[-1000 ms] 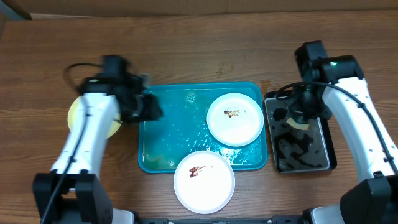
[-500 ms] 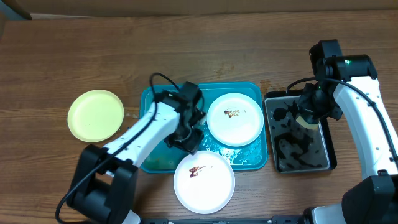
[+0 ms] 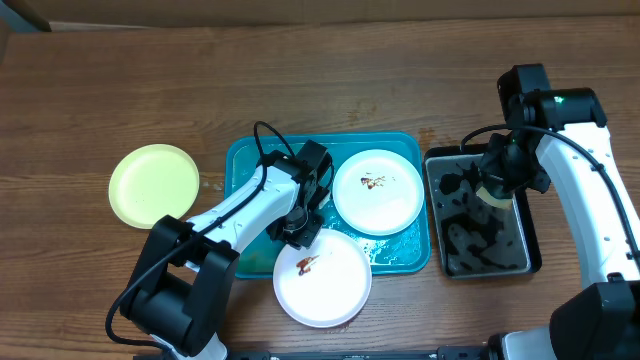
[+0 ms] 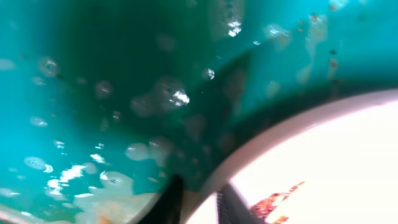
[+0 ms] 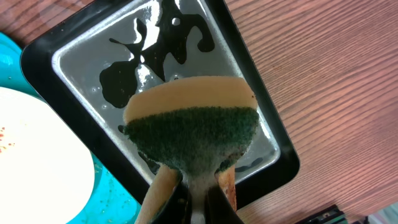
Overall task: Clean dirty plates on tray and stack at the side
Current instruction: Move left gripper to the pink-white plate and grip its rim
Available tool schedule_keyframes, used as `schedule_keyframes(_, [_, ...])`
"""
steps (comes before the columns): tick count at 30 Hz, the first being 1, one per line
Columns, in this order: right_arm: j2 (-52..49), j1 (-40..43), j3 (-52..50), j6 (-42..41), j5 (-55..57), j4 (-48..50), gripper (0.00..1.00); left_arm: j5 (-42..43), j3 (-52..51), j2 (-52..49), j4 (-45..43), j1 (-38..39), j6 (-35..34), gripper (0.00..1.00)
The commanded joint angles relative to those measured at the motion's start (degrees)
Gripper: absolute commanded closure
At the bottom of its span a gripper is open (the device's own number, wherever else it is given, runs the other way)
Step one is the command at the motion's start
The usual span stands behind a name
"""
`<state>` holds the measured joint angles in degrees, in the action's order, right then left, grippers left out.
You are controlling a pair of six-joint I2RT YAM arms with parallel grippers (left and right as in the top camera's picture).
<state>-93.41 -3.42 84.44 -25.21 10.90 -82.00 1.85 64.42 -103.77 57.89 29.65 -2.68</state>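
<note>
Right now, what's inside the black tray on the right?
The black tray has a wet, shiny floor with dark patches. The right gripper, jaws shut on a green-and-yellow sponge, hangs over it; the floor beneath sponge and arm is covered.

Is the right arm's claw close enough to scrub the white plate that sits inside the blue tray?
Not yet. The right claw, holding the sponge, hovers over the black tray, not over that white plate.

No readable text, labels, brands or numbers on anything in view
</note>
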Motion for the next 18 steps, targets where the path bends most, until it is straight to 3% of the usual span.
schedule_keyframes(1, [0.17, 0.09, 1.03, 0.2, 0.61, 0.15, 0.96, -3.32, -0.2, -0.81, -0.68, -0.46, -0.13, 0.93])
schedule_keyframes(9, [0.17, 0.09, 1.03, 0.2, 0.63, -0.35, 0.96, -5.99, 2.82, -0.68, -0.96, -6.8, -0.94, 0.96])
schedule_keyframes(18, [0.17, 0.09, 1.03, 0.2, 0.63, -0.52, 0.96, -7.17, 13.18, -0.68, 1.44, -14.32, 1.68, 0.96])
